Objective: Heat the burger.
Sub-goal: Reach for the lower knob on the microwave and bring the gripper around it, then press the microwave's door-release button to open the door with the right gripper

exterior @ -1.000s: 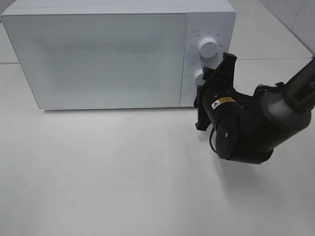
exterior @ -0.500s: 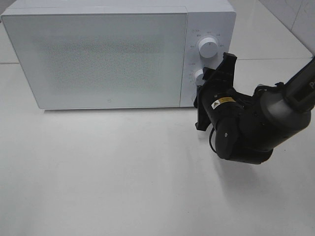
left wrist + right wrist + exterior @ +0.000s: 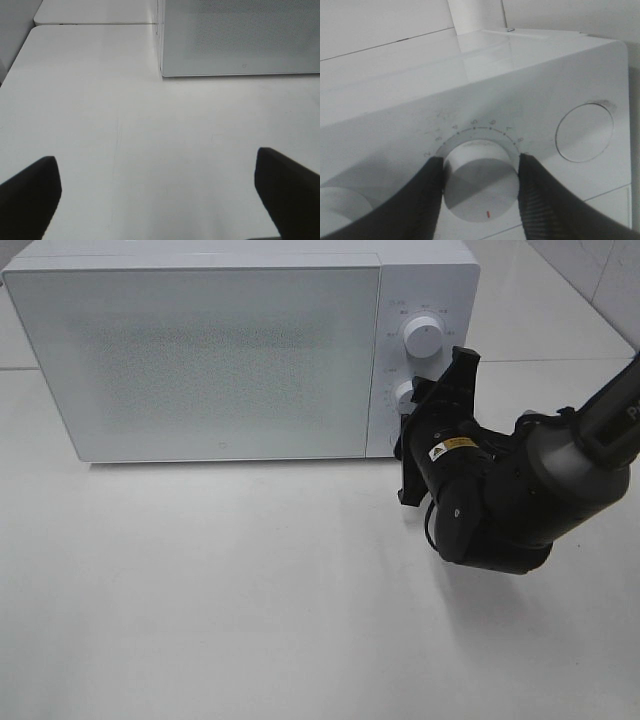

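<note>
The burger is hidden; no view shows it. The white microwave [image 3: 200,360] stands at the back of the table with its frosted door closed. My right gripper [image 3: 418,405] is at the control panel, shut on the lower knob [image 3: 404,395]. In the right wrist view both black fingers [image 3: 427,195] press the sides of this knob [image 3: 479,182], whose small red mark is on its face. The upper knob [image 3: 422,337] is free. My left gripper [image 3: 160,200] is open and empty over bare table in front of the microwave's corner [image 3: 240,40]; the exterior view does not show it.
A flat round button [image 3: 584,132] sits on the panel beside the held knob. The white table [image 3: 220,590] stretches in front of the microwave. A tiled wall edge [image 3: 600,270] is at the far right.
</note>
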